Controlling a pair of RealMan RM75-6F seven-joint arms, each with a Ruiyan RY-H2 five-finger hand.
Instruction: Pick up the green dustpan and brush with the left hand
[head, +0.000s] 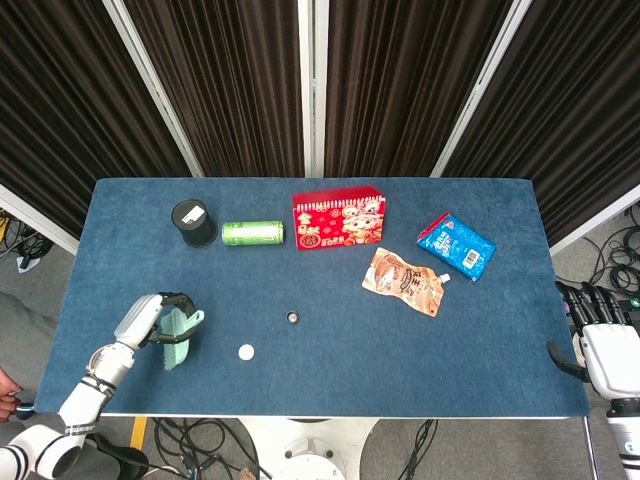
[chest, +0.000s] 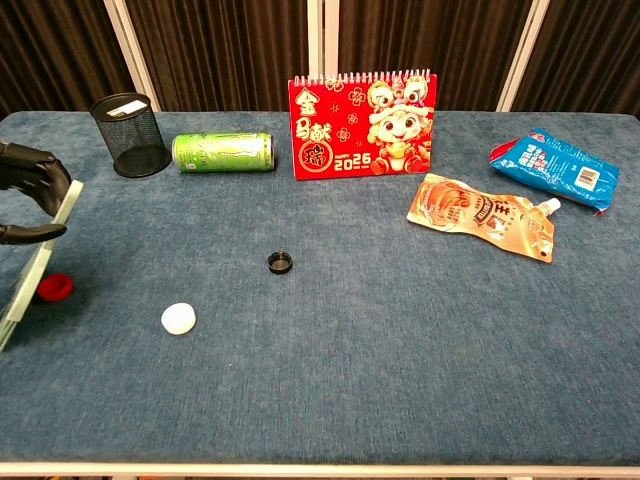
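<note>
We've got the dustpan (head: 177, 336) in our left hand (head: 143, 320), fingers curled round its top at the tabletop's (head: 330, 370) near-left corner. Its long axis hangs downward and toward us, just beside the red cap (chest: 54, 287). Our right hand (head: 610, 352) waits well off, fingers apart, holding nothing.
</note>
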